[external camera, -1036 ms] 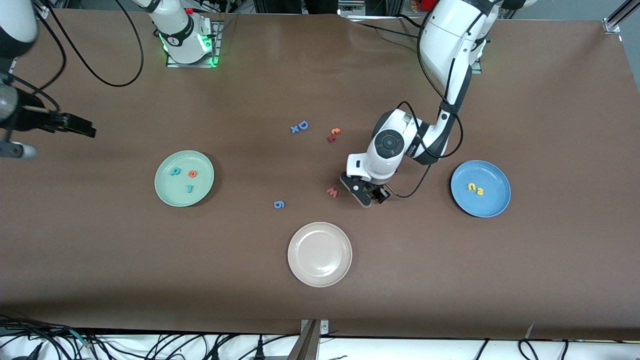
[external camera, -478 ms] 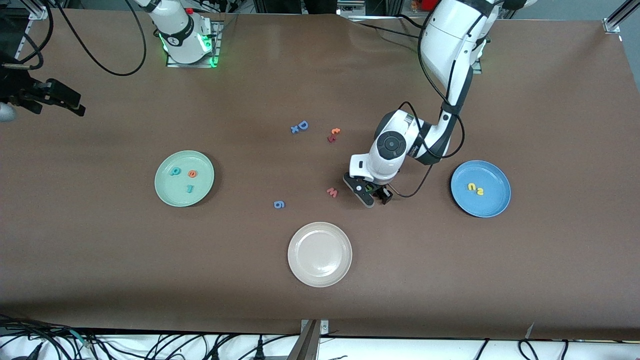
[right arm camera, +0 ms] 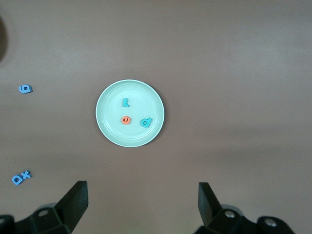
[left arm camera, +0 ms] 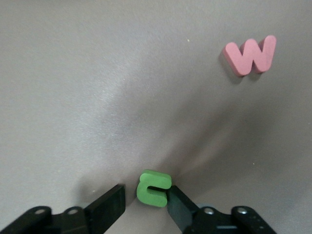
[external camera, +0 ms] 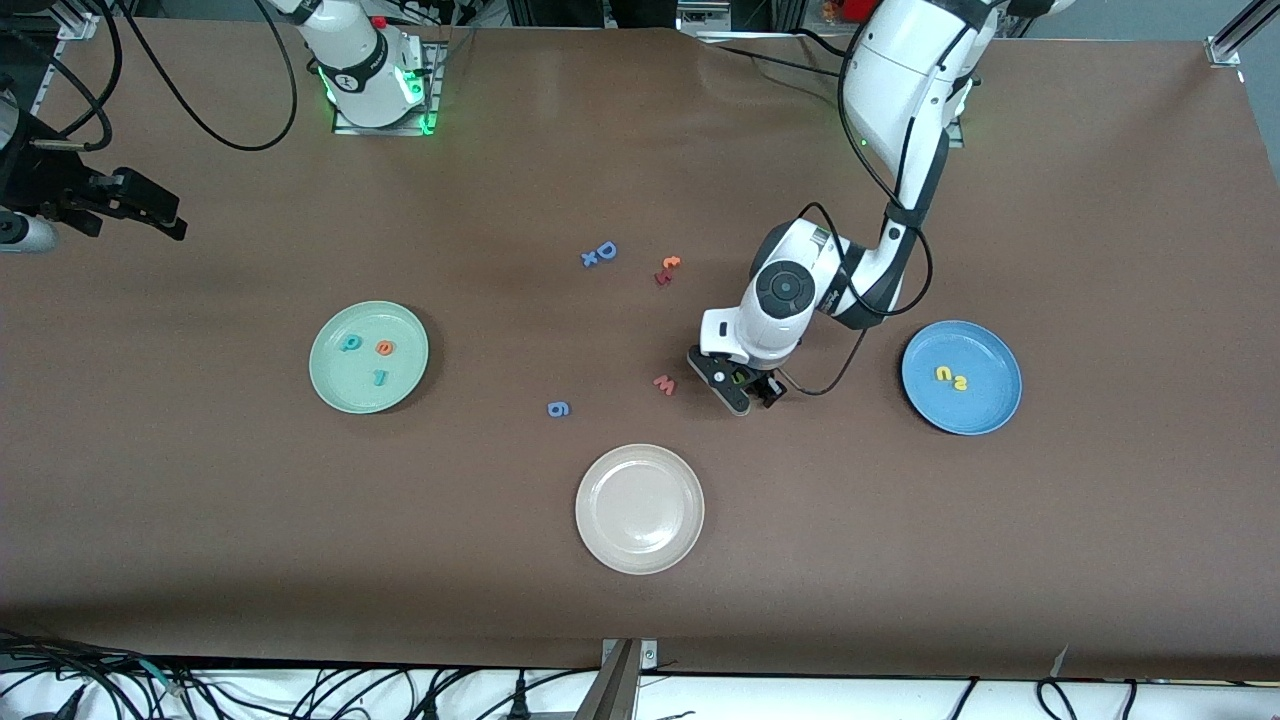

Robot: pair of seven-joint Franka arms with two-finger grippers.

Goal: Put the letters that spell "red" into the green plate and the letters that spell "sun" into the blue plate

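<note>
The brown surface (external camera: 900, 560) carries three plates. The green plate (external camera: 335, 385), toward the right arm's end, holds a teal "d" (external camera: 350, 342), an orange "e" (external camera: 385, 347) and a teal "r" (external camera: 379, 377). The blue plate (external camera: 985, 410), toward the left arm's end, holds a yellow "u" (external camera: 943, 373) and a yellow "s" (external camera: 959, 382), touching. A beige-white plate (external camera: 640, 545) lies between them, nearer the front camera.

The left gripper (external camera: 745, 385) is low at the surface just beside a pinkish-red "w" (external camera: 664, 384); its fingers (left arm camera: 181, 207) bracket the green "n" (left arm camera: 153, 187), one touching it, the other a little apart. The right gripper (external camera: 160, 215) waits high over the surface's end, fingers (right arm camera: 75, 200) spread wide, gripping nothing.

A blue "D" (external camera: 606, 250) touches a blue "x" (external camera: 589, 259); a blue "6" (external camera: 559, 408) lies near the beige-white plate.
</note>
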